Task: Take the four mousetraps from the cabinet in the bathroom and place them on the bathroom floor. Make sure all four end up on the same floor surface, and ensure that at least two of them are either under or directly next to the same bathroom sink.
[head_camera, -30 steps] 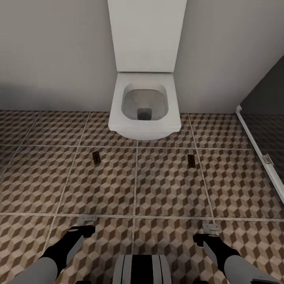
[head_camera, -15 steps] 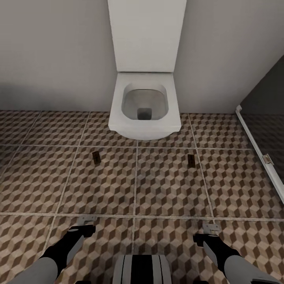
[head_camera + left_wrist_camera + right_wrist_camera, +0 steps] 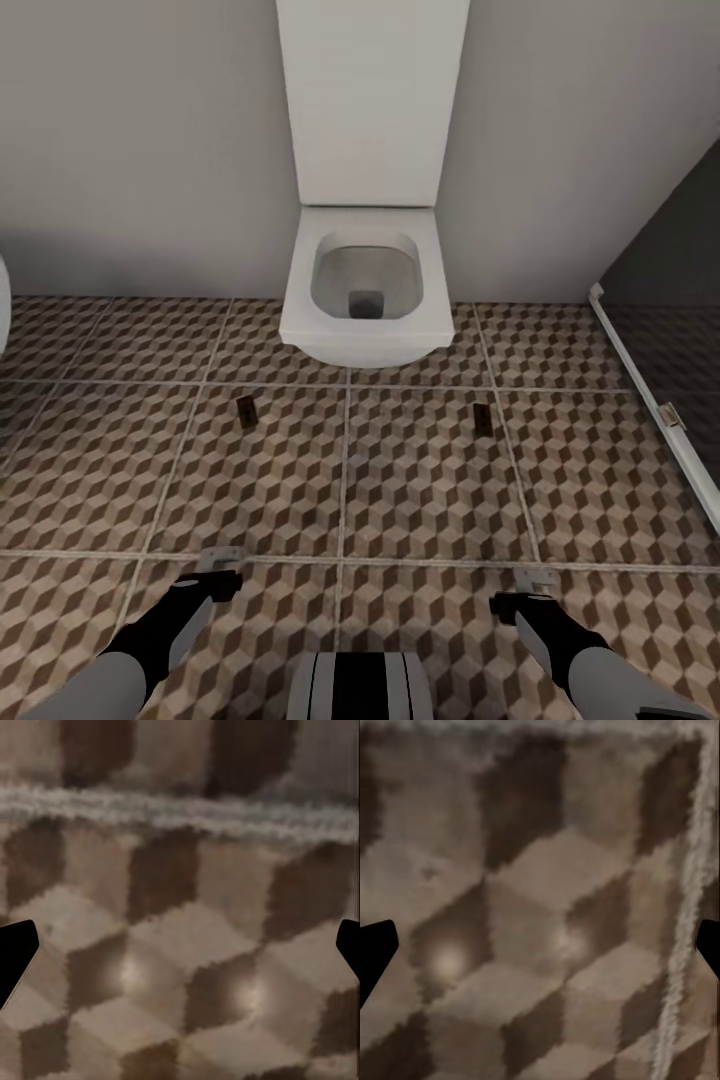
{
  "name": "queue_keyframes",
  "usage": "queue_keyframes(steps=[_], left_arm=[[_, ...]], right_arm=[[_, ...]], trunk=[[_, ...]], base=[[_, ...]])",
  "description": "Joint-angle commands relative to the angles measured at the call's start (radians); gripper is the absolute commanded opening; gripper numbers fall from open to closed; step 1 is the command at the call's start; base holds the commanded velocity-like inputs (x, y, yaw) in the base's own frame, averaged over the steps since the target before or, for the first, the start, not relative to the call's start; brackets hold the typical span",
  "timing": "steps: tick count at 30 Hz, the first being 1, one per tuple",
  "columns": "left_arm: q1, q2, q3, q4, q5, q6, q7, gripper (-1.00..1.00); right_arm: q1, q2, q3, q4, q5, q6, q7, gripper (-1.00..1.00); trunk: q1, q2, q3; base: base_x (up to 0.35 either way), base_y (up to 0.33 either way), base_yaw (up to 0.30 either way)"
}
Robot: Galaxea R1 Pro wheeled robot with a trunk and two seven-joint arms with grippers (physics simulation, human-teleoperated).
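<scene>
Head view, left to right: a curved white edge (image 3: 3,300) is showing at the far left margin, its identity unclear. The left gripper (image 3: 220,558) is hanging over the bathroom floor (image 3: 420,480) in the lower left of the frame, and in the left wrist view its dark fingertips (image 3: 15,952) are sitting at opposite margins with only cube-patterned tile between them, so the jaws are spread and carrying nothing. One of the mousetraps (image 3: 246,410) is lying flat on the tiles left of centre, below the front left corner of the white toilet (image 3: 365,290), which is occupying the upper centre against the grey wall. A second mousetrap (image 3: 483,419) is lying flat right of centre, well apart from the first. The right gripper (image 3: 535,580) is hanging over the floor in the lower right; its jaws are likewise spread over bare tile in the right wrist view. A dark glass panel with a white frame (image 3: 650,400) is running along the right edge
</scene>
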Motion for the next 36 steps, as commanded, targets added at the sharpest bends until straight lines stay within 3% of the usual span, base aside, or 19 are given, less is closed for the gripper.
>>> queue_keyframes(steps=[1, 36], left_arm=[[0.000, 0.001, -0.008, -0.002, 0.010, 0.005, 0.008, 1.00], [0.000, 0.002, -0.007, -0.002, 0.012, -0.001, 0.006, 1.00]], right_arm=[[0.000, 0.001, -0.007, -0.002, 0.005, 0.006, 0.000, 1.00], [0.000, 0.002, -0.007, -0.002, 0.006, 0.006, -0.006, 1.00]], trunk=[[-0.001, 0.000, 0.003], [-0.016, 0.008, 0.139]], base=[[0.000, 0.000, 0.000], [0.000, 0.000, 0.000]])
